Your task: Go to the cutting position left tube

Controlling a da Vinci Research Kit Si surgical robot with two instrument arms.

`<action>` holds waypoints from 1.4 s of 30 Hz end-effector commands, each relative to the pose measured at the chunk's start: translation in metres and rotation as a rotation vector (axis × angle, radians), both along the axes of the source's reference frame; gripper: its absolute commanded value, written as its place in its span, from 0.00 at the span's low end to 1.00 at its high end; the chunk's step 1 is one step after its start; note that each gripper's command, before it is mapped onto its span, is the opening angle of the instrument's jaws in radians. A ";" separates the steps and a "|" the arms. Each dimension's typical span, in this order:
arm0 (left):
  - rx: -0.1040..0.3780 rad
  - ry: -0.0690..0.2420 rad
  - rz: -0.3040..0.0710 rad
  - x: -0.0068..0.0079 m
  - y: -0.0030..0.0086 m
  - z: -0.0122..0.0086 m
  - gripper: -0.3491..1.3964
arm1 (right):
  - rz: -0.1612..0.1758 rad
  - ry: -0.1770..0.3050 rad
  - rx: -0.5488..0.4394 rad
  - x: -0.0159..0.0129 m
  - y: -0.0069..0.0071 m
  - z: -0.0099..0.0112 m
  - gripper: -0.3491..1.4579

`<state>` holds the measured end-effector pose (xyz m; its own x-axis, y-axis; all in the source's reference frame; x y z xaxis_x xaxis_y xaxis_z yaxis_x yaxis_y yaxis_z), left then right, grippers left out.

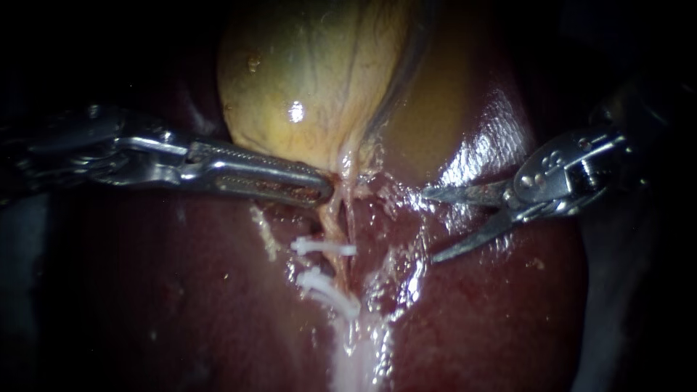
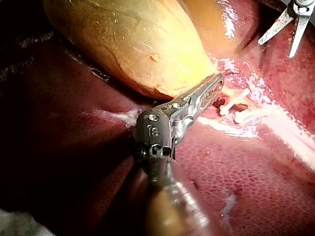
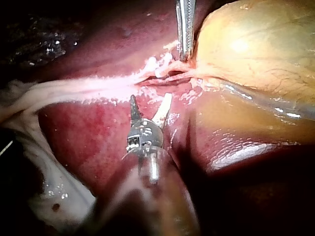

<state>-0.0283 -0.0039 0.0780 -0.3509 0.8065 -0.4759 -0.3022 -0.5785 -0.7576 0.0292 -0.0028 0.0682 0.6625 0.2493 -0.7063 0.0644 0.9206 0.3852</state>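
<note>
Yellow-tan gallbladder (image 1: 312, 72) at the far side, bedded on the dark red liver (image 1: 181, 290), its neck tapering toward the near side. The left instrument (image 1: 319, 190) reaches in from the left, lying almost level. Its claw is narrow, closed on the gallbladder right at the neck, with tissue pinched at the tip.

From that neck two pale strands run nearward side by side. The left tube (image 1: 332, 221) is the one just beside the claw's tip. A white far clip (image 1: 323, 247) sits across the strands, and the near clips (image 1: 327, 290) lie at a slant a little closer in. A short bare stretch of tube shows between the claw and the far clip.

The right instrument (image 1: 430, 225) comes in from the right with blades at its tip. Its claw is wide, one blade level and the other angled nearward, with nothing between them. The blade tips point left toward the tubes but stand apart from them, over wet, shiny liver to the right of the clips.

The right wrist view agrees: the spread blades are short of the pale strands, with a strip of liver between. In the left wrist view the clips lie just ahead of the left claw.
</note>
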 end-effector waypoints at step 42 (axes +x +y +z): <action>0.000 -0.022 -0.049 0.0036 0.0001 -0.0072 0.00 | 0.014 -0.001 0.086 0.0033 -0.0026 0.0008 0.95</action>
<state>-0.0247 -0.0039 0.0708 -0.2999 0.8232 -0.4821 -0.3138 -0.5623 -0.7651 0.0328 -0.0056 0.0691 0.6585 0.3215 -0.6804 0.0494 0.8837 0.4654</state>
